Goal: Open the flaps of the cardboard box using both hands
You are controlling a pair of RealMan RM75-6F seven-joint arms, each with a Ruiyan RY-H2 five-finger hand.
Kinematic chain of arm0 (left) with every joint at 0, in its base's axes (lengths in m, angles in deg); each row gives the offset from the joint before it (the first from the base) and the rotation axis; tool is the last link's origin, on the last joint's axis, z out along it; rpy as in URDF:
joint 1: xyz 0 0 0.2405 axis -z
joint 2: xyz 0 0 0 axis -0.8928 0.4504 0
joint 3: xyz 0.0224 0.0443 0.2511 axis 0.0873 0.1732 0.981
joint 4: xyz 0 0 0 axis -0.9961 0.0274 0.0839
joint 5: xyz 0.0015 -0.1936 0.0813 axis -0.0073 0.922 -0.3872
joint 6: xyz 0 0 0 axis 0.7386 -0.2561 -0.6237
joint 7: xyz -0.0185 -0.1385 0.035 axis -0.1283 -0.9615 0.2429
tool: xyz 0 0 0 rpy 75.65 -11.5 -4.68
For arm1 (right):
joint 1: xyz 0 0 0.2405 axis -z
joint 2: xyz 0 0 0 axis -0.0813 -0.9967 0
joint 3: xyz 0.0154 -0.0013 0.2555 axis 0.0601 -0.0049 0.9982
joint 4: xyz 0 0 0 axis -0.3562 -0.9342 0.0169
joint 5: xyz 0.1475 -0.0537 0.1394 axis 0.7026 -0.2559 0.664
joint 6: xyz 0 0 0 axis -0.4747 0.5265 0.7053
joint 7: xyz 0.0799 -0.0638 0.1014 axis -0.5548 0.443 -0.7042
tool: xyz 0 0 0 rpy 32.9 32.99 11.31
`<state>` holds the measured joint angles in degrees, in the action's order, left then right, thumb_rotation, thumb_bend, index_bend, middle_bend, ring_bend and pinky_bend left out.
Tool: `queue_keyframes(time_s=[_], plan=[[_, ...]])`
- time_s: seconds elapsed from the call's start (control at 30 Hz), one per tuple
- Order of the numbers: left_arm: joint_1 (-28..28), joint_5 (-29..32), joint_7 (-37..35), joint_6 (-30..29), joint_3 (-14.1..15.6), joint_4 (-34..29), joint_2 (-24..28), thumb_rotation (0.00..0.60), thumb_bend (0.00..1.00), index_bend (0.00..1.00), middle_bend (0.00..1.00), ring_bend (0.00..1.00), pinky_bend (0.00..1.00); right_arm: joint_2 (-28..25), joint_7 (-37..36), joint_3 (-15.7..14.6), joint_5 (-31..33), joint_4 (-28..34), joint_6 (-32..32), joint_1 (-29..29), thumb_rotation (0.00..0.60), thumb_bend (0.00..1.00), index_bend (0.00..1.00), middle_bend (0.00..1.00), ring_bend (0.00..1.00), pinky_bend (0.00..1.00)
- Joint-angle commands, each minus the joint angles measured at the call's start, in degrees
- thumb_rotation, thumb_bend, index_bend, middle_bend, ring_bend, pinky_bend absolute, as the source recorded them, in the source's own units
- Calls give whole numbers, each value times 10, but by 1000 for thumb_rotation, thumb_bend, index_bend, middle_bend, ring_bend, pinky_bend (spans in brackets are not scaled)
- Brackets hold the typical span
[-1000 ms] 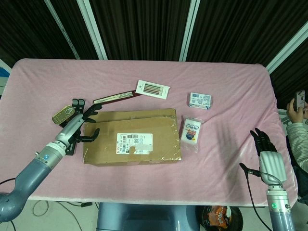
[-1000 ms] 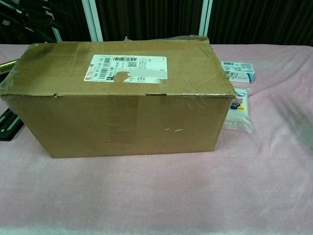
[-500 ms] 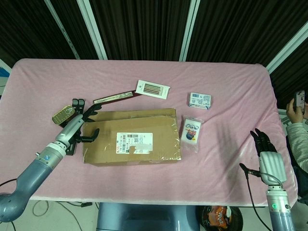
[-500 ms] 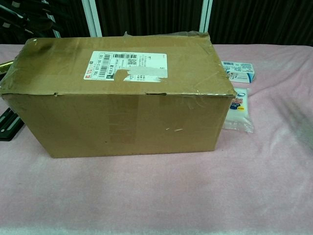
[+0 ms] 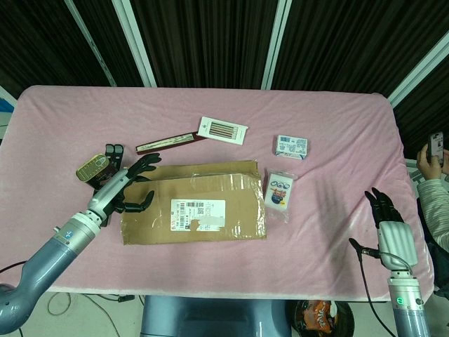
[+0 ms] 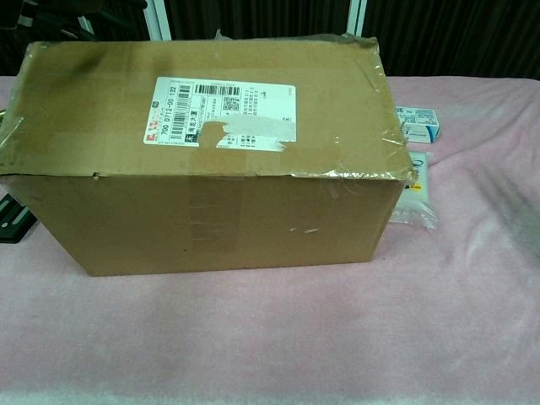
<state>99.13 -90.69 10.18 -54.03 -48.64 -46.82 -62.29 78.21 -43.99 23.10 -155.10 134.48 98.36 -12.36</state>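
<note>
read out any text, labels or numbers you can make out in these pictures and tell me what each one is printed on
"700 0712-00 132", roughly: on the white shipping label atop the cardboard box, digits not fully certain.
Barcode and remaining label lines: too small to read; part is covered by tape.
Small blue and white box: print blurred.
Clear packet beside the box: round blue marks, not readable.
White flat box, gold tin: no legible text.

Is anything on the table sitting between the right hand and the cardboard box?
Nothing blocks it. Bare pink cloth lies between the right hand and the cardboard box; only the white packet sits beside the box's right end.
</note>
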Motion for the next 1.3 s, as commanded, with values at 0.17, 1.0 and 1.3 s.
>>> queue_keyframes(time_s=[0.17,1.0,1.3], plan=[[-40,-81,-107,19,-42,-51,50,600,527,60,84,97,254,0,-1,1,1,0,0,0,600,203,0,0,0,219],[-69,-285,-286,10,-41,-109,108,600,527,66,85,97,254,-1,-5,1,1,0,-1,1,600,203,0,0,0,220],[-64,-350,-362,1,-20,-109,128,600,527,66,85,97,269,-1,-5,1,2,1,0,1,600,203,0,0,0,219]])
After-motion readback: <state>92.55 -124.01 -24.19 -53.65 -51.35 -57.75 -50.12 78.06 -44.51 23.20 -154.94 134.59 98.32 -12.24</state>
